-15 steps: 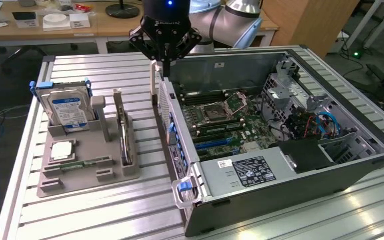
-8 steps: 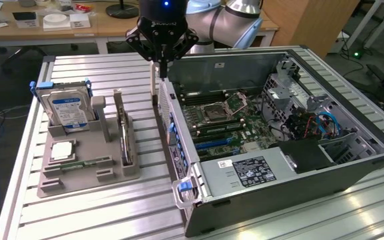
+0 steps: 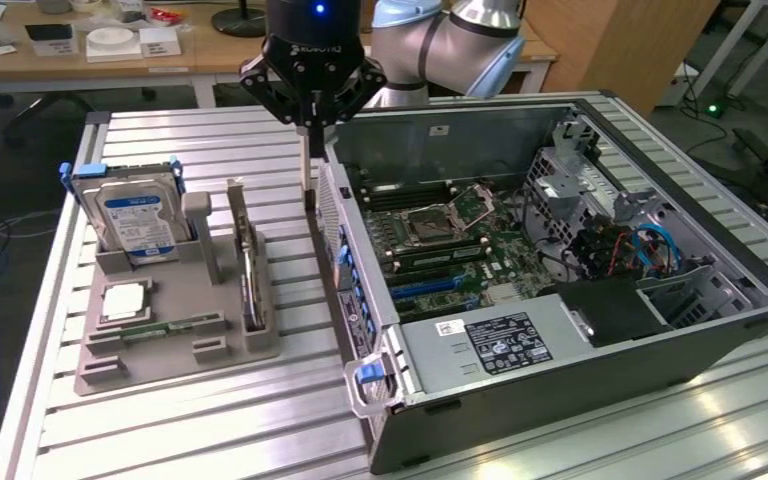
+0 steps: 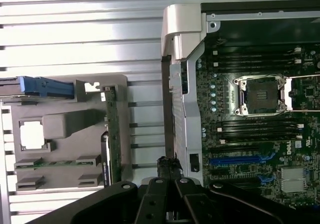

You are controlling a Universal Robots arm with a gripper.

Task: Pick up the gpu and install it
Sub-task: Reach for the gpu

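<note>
A hard drive [image 3: 137, 215] stands upright in a gray holder [image 3: 211, 285] on the slatted table [image 3: 197, 420]. Beside the holder lies an open computer case [image 3: 558, 385], motherboard [image 3: 491, 250] exposed.

**Silver arm, black gripper**

The arm [image 3: 475, 45] is built of rounded, silver-grey joint housings with a smooth metallic sheen. One joint is closed by a pale blue end cap [image 3: 404, 10]. Its last section is black, and a small blue light [image 3: 317, 8] glows on it. The gripper [image 3: 311, 122] is matt black, with a line of pale lettering [image 3: 315, 47] across its body that reads "ROBOTIQ". Flat black linkage bars [image 4: 100, 204] spread from the body and taper towards the tips. They are joined by round, silver-rimmed pivot pins [image 4: 157, 182].
</note>
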